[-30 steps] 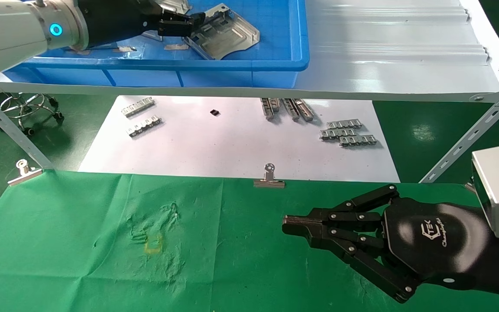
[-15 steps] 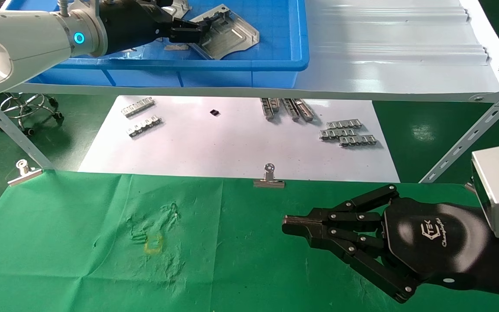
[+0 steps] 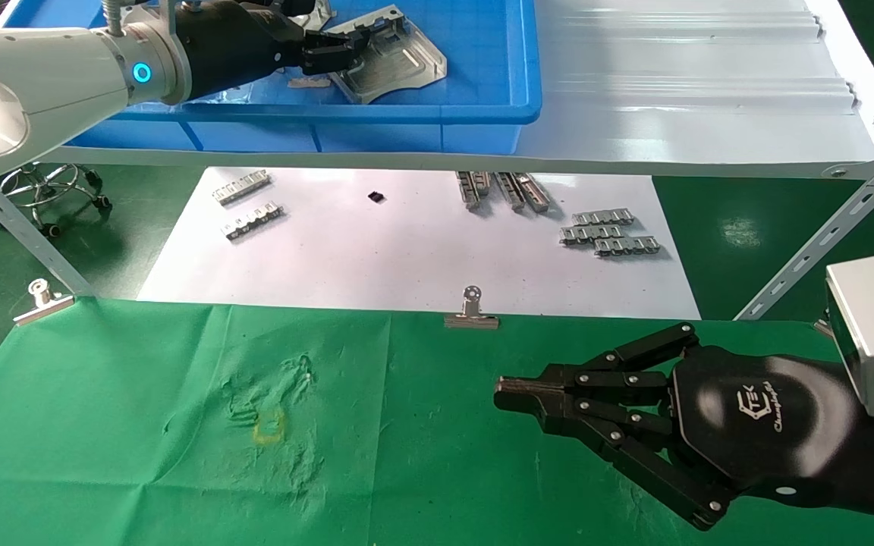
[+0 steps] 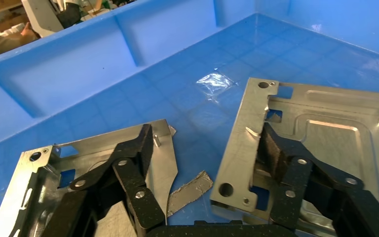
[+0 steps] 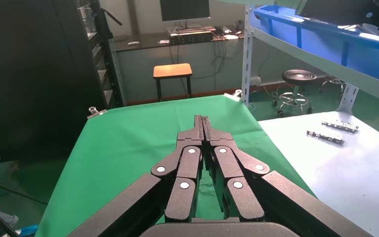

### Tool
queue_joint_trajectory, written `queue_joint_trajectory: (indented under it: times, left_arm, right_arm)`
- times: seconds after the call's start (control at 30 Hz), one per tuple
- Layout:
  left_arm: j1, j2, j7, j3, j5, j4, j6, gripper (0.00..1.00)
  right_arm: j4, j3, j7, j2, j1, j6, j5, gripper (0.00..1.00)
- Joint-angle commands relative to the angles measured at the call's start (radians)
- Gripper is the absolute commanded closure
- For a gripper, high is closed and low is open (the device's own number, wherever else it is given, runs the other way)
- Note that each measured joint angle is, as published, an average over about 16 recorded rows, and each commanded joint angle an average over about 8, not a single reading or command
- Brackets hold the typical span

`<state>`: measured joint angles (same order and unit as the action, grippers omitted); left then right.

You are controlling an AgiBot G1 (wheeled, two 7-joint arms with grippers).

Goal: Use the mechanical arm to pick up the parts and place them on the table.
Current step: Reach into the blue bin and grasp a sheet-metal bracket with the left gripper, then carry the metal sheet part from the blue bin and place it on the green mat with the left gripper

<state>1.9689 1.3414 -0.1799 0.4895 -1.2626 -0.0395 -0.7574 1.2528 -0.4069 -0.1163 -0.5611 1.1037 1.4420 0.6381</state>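
Note:
My left gripper (image 3: pixel 340 51) reaches into the blue bin (image 3: pixel 482 114) on the white shelf. In the left wrist view it (image 4: pixel 205 143) is open wide. One finger (image 4: pixel 275 148) sits behind the upturned flange of a silver plate (image 4: pixel 325 123), which also shows in the head view (image 3: pixel 399 61). The other finger (image 4: pixel 137 148) rests over a second plate (image 4: pixel 103 143), largely hidden by the gripper. A third plate is not visible. My right gripper (image 3: pixel 501 394) is shut and empty, hovering over the green-cloth table (image 3: pixel 141 425); it also shows in the right wrist view (image 5: pixel 203 120).
A grey scrap of tape (image 4: pixel 190 188) lies on the bin floor between the fingers. Small toothed strips (image 3: pixel 608 233) lie on the white paper (image 3: pixel 407 258) under the shelf. Binder clips (image 3: pixel 472 312) hold the cloth's far edge. A shelf strut (image 3: pixel 824 243) slants at the right.
My left arm has reached further into the bin toward the right. The right-hand plate has shifted slightly left and away. My right arm has not moved.

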Motion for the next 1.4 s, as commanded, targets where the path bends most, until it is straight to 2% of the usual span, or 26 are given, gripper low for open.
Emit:
queue_joint_trajectory:
  times: [0.03, 1.03, 1.2, 1.4]
  left_arm:
    - [0.000, 0.000, -0.002, -0.001, 0.002, 0.000, 0.000, 1.00]
    - [0.024, -0.017, -0.015, -0.017, 0.036, 0.008, -0.044, 1.00]
    - [0.034, -0.052, -0.029, -0.037, 0.066, -0.004, -0.121, 1.00]
    - [0.037, -0.130, -0.067, -0.055, 0.096, -0.024, -0.321, 1.00]
  right_arm:
    - [0.000, 0.000, 0.000, 0.000, 0.000, 0.000, 0.000, 1.00]
    - [0.000, 0.000, 0.000, 0.000, 0.000, 0.000, 0.000, 1.00]
    - [0.000, 0.000, 0.000, 0.000, 0.000, 0.000, 0.000, 1.00]
    - [0.000, 0.000, 0.000, 0.000, 0.000, 0.000, 0.000, 1.00]
